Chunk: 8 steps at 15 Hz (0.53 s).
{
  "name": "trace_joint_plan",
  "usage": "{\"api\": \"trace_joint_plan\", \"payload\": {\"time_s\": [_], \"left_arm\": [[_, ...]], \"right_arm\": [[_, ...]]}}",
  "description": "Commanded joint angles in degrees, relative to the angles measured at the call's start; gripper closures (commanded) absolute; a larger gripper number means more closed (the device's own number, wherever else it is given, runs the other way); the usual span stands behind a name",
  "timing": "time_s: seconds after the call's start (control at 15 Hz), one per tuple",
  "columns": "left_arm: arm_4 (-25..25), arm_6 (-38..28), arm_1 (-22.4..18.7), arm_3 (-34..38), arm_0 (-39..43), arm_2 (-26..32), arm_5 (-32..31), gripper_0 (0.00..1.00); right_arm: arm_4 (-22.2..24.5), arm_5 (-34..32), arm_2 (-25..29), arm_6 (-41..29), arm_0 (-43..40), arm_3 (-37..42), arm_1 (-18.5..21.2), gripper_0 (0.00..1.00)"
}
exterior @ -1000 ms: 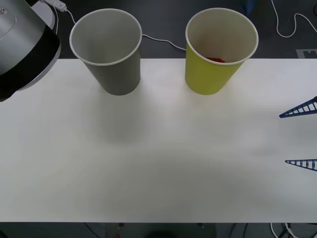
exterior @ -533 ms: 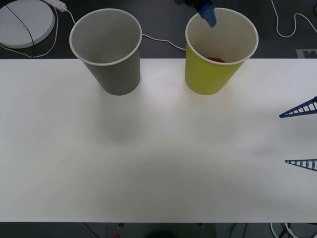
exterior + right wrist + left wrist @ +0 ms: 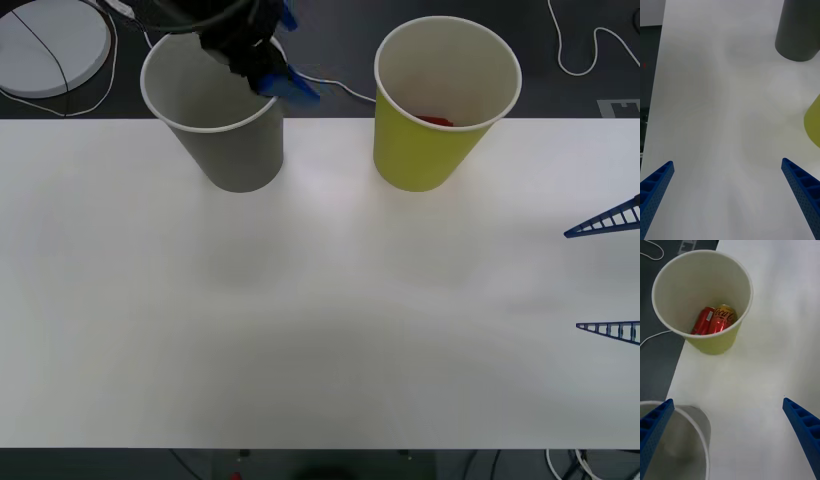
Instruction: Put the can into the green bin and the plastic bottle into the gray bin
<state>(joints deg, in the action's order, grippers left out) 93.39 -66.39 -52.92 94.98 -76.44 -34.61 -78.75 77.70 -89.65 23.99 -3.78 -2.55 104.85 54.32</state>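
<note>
On the white table [image 3: 320, 300], the gray bin [image 3: 215, 100] is overhung by the open, empty left gripper [image 3: 262, 62], the can [image 3: 718, 319] is already lodged in the green bin [image 3: 445, 105], so the bottle step is judged pending, the open right gripper [image 3: 608, 272] parked aside.

Two cup-shaped bins are standing on one white table [image 3: 320, 330]: one gray bin [image 3: 215, 100] and one green bin [image 3: 445, 100]. One can [image 3: 717, 320] is lying inside the green bin, gold and red, and the red shape touching it is a second can. Two grippers are showing, each with two blue ribbed fingers spread apart: the left gripper [image 3: 265, 60] is hanging over the gray bin's rim, and the right gripper [image 3: 608, 272] is waiting at the table's right edge.
</note>
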Motion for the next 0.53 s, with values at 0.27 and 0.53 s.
{"api": "trace_joint_plan", "payload": {"time_s": [0.27, 0.53], "left_arm": [[-0.4, 4.4, -7.7, 12.8, 16.5, 11.9, -1.3, 0.0], [-1.0, 12.1, -11.4, 18.6, 28.5, 20.7, -2.5, 0.0]], "right_arm": [[0.0, 0.0, 0.0, 0.0, 0.0, 0.0, 0.0, 0.0], [0.0, 0.0, 0.0, 0.0, 0.0, 0.0, 0.0, 0.0]]}}
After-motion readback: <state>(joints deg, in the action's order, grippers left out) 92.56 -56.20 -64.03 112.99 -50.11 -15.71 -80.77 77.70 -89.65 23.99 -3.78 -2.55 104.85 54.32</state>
